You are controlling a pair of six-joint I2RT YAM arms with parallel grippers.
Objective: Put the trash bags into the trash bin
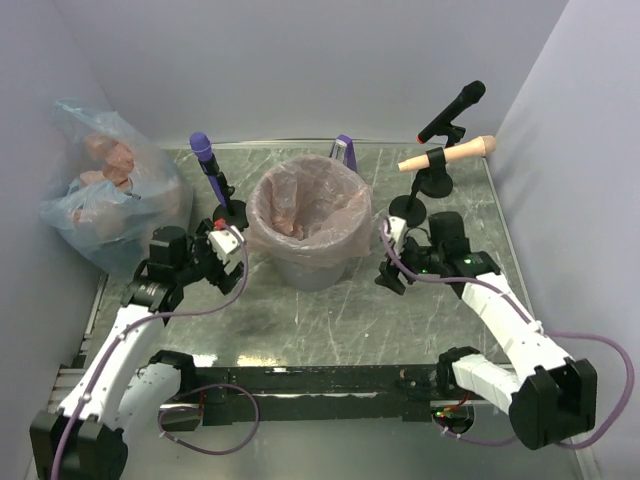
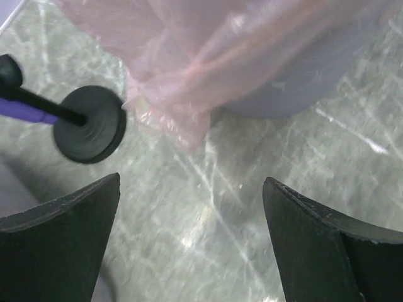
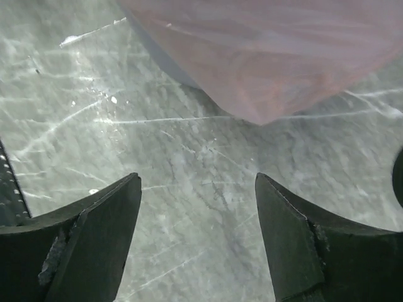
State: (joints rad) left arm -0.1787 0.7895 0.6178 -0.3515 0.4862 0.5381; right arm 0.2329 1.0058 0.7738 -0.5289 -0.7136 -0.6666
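The grey trash bin (image 1: 308, 268) stands mid-table, lined with a pink trash bag (image 1: 305, 205) whose edge drapes over the rim. My left gripper (image 1: 238, 262) is open and empty, low over the table just left of the bin. In the left wrist view the gripper (image 2: 191, 189) faces the bag's hanging edge (image 2: 189, 69) and the bin wall (image 2: 296, 91). My right gripper (image 1: 386, 262) is open and empty just right of the bin. In the right wrist view the gripper (image 3: 198, 182) sits below the pink bag (image 3: 271, 50), over bare table.
A large clear bluish bag (image 1: 105, 190) holding pink things sits at the far left. A purple microphone (image 1: 207, 160) on a round base (image 2: 88, 124) stands by my left gripper. Black (image 1: 452, 110) and tan (image 1: 450, 155) microphones stand at back right. A purple box (image 1: 344, 152) is behind the bin.
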